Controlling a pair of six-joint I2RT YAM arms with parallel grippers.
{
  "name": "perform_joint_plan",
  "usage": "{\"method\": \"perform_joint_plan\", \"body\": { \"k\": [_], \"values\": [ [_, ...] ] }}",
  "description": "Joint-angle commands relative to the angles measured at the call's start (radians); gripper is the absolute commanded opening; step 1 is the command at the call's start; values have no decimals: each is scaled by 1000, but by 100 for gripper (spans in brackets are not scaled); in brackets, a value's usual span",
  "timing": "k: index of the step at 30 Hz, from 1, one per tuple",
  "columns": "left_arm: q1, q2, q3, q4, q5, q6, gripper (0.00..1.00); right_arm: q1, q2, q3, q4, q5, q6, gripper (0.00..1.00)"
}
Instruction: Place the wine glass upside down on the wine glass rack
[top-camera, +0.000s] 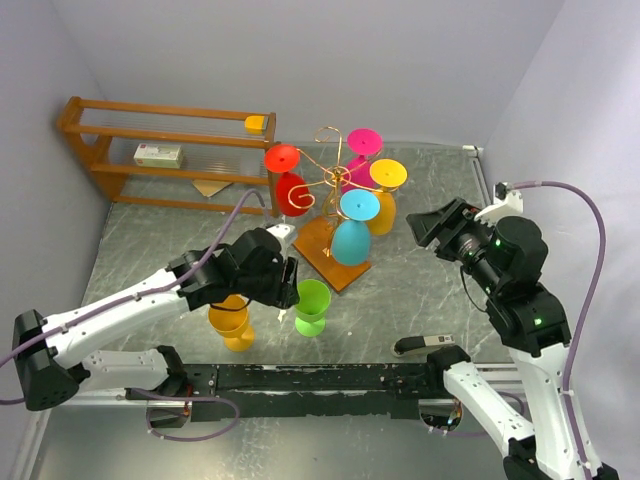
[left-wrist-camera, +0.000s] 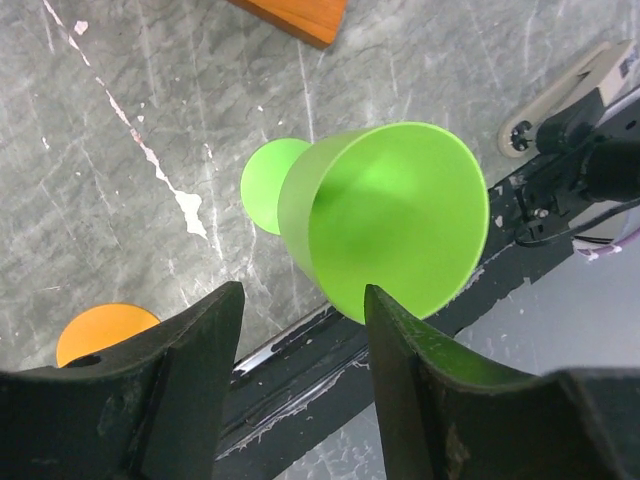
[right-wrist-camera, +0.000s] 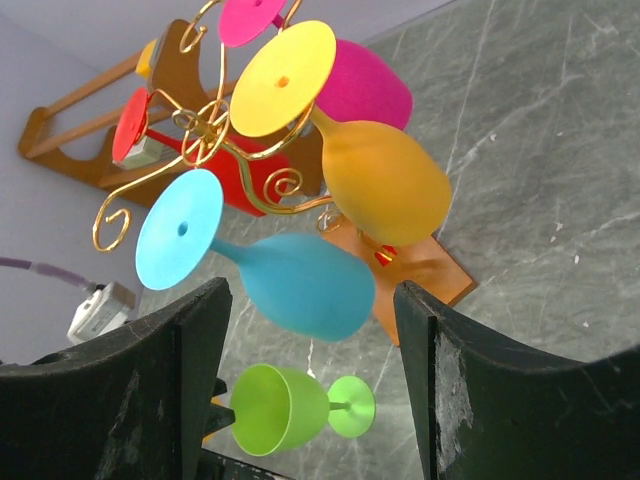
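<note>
Green wine glass (top-camera: 311, 305) stands upright on the table (top-camera: 420, 290), near of the wine glass rack (top-camera: 335, 215) base and just right of the left gripper (top-camera: 287, 290). Stem axis is vertical, foot down, rim up. Left arm is clearly nearer; right gripper (top-camera: 430, 225) hangs well apart, to the right of the rack. In the left wrist view the bowl sits just beyond the fingertips (left-wrist-camera: 215, 320), offset toward the right finger, not between them. Left jaws part-open, holding nothing, contact with the bowl not evident. Right jaws wide, empty. Rack already carries four glasses upside down. An orange glass (top-camera: 232, 322) stands under the left arm.
</note>
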Motion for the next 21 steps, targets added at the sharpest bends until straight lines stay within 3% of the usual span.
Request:
{"method": "perform_joint_plan", "body": {
  "k": [1, 12, 21],
  "values": [
    [-1, 44, 26, 15, -23, -20, 61, -4, -5, -21, 1, -27, -29, 66],
    [-1, 143, 68, 1, -67, -28, 48, -4, 1, -74, 55, -20, -7, 66],
    [-1, 114, 37, 7, -90, -25, 8, -4, -12, -65, 44, -7, 16, 66]
  ]
}}
